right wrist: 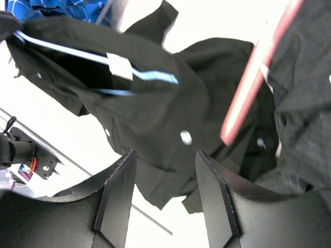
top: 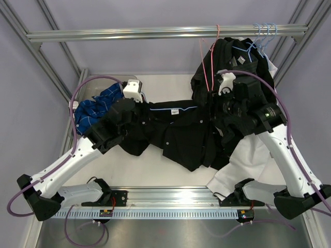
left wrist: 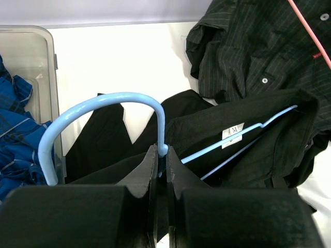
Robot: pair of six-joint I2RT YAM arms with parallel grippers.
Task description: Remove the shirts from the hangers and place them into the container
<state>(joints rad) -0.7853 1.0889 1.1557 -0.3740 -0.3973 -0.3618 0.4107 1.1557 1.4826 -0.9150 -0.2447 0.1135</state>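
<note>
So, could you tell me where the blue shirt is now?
The blue shirt lies bunched in the container at the top view's far left.

At left, the royal blue shirt (top: 93,111) shows thin white plaid lines; centre, a black shirt (top: 181,134); light blue hanger (left wrist: 119,95); pink-red hanger (right wrist: 257,77) upper right; translucent grey container (left wrist: 28,57).

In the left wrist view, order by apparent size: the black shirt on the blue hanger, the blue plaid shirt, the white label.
1. black shirt on the light blue wire hanger
2. royal blue plaid shirt (partly out of frame)
3. small white size label
</note>
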